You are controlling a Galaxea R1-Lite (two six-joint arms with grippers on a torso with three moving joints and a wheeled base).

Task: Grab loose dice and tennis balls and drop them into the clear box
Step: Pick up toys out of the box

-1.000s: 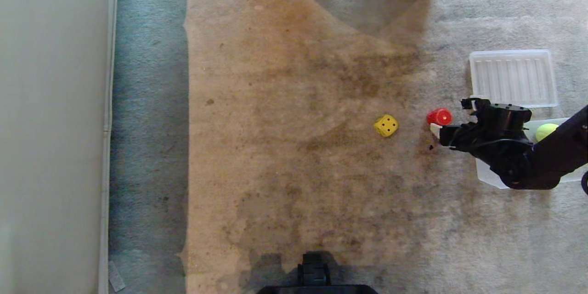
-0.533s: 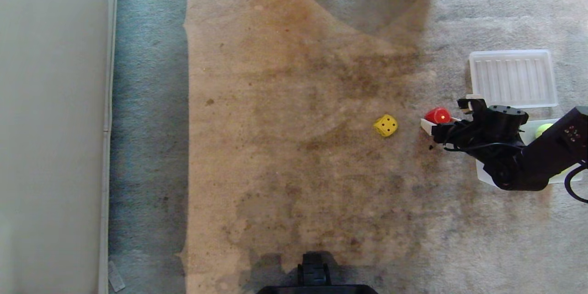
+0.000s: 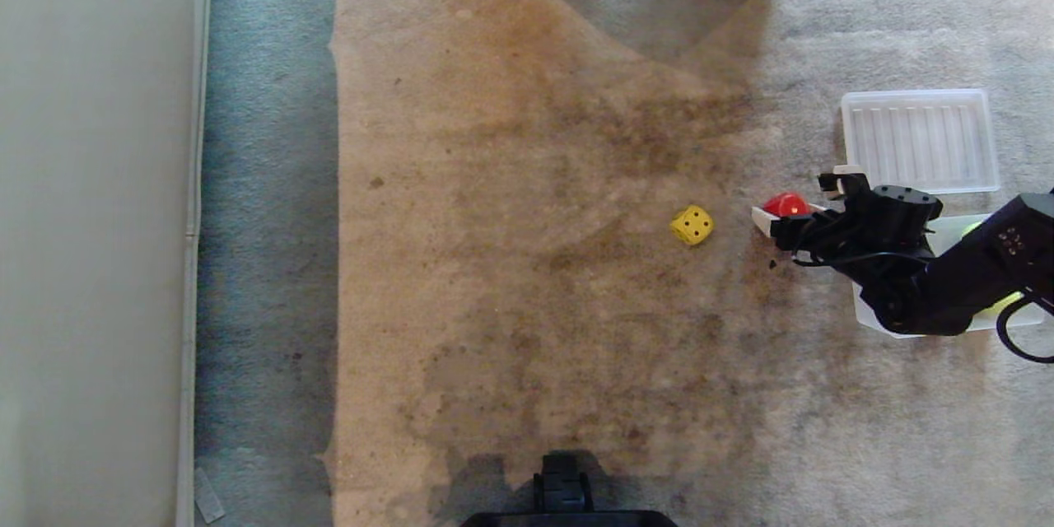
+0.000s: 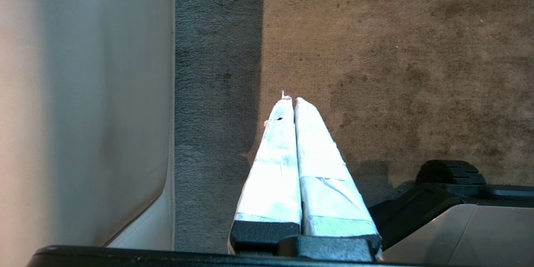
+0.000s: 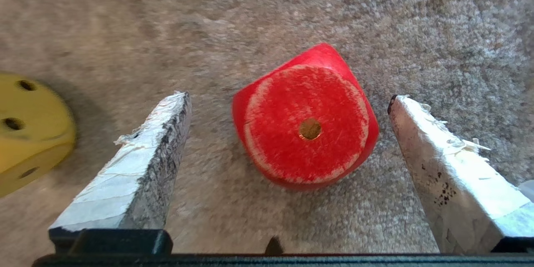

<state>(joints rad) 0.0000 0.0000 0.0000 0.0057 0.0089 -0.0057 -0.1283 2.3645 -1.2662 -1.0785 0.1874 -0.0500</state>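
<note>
We found the right gripper [image 5: 288,100] low over the grey carpet [image 3: 576,346], its two tape-wrapped fingers [image 5: 137,162] spread as wide as they go and holding nothing. The red rounded-corner die [image 5: 306,119], one gold pip facing up, sat on the carpet between the fingertips, touching neither — a gap showed on each side. The yellow rounded-corner die with dark pips [image 5: 29,125] lay beyond the outer side of one finger, apart from it and untouched.

Behind the gripper's wrist stood the shallow frosted translucent plastic box [image 3: 947,235], largely hidden by the black arm; we could make out a fuzzy yellow-green tennis ball [image 3: 976,226] inside it, so at least one item we judged already delivered. The flat ribbed translucent lid [image 3: 918,138] lay on the carpet just beyond the box.

We judged the task partly done: the red die was framed for a grasp but not yet gripped, and the yellow die was left to collect. No other dice appeared in these views — whether they were in the box we could not tell.

The left gripper [image 4: 292,102] hung parked beside the robot's base, fingers pressed together and empty.
</note>
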